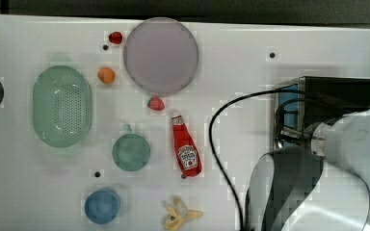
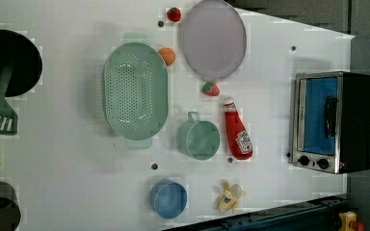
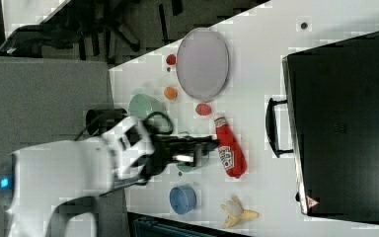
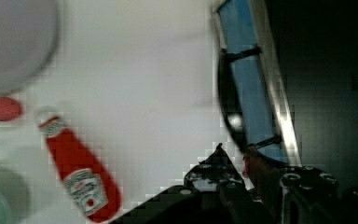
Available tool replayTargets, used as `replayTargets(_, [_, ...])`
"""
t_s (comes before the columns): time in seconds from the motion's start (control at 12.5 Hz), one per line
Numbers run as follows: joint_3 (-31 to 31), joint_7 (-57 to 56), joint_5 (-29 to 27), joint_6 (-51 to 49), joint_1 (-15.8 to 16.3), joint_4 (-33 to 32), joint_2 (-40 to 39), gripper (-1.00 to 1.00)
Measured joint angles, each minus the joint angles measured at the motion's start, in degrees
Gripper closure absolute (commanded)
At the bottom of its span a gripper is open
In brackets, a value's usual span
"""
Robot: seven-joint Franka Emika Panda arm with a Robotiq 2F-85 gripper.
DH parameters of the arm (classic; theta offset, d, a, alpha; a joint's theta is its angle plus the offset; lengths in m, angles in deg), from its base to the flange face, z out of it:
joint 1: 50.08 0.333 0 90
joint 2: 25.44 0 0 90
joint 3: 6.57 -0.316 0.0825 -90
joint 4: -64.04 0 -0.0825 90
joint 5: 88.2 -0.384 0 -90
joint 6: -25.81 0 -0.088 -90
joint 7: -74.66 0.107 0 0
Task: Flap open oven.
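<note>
The oven, a black box with a silver front frame, stands at the left view's right with its blue glass door shut and its handle standing off the glass. In the top view my arm hangs over the oven and hides part of its front. In the wrist view my gripper sits just off the near end of the handle. Its jaws stand a little apart, and I cannot tell if a fingertip touches the handle. The right view has the gripper high up, short of the oven.
A ketchup bottle lies near the oven's front. Further off are a grey plate, a green colander, a green mug, a blue cup, a banana and small toy fruits. A black cable loops over the table.
</note>
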Motion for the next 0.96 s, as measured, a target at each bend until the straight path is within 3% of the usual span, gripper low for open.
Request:
replayTargets(0.4, [2.1,-12.1,0.0,10.9,-0.6,-4.8,-5.2,0.65])
replayTargets(0.96, [4.5,-14.8,-0.1,22.1,-0.7,-7.6,-14.0,0.65])
